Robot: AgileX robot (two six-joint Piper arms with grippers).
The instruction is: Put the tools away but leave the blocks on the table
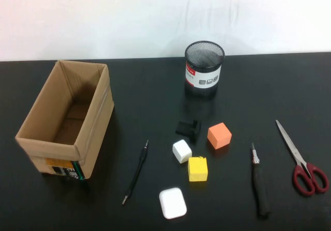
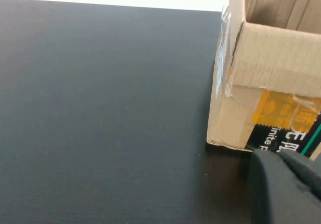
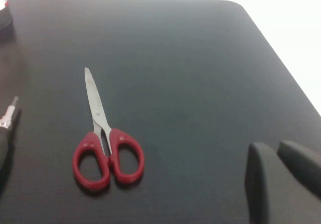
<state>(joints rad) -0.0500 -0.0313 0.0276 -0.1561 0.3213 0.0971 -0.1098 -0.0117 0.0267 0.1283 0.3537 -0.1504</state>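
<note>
Nothing is put away yet; from left, the box (image 1: 67,118) looks empty, the pen (image 1: 135,172) lies beside it, the blocks (image 1: 197,168) sit mid-table before the mesh cup (image 1: 204,68), then the screwdriver (image 1: 259,179) and the scissors (image 1: 302,160); all three tools remain. The left gripper (image 2: 286,189) hangs by the box corner, the right gripper (image 3: 281,184) near the scissors; both are cropped, neither holds anything, and both are shut.

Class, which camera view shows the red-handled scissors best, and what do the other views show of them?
The right wrist view: the scissors lie large and whole on the table, blades closed, ahead of the right tool. The high view shows them small at the right edge. The left wrist view shows none, only the cardboard box beside the left tool.
</note>
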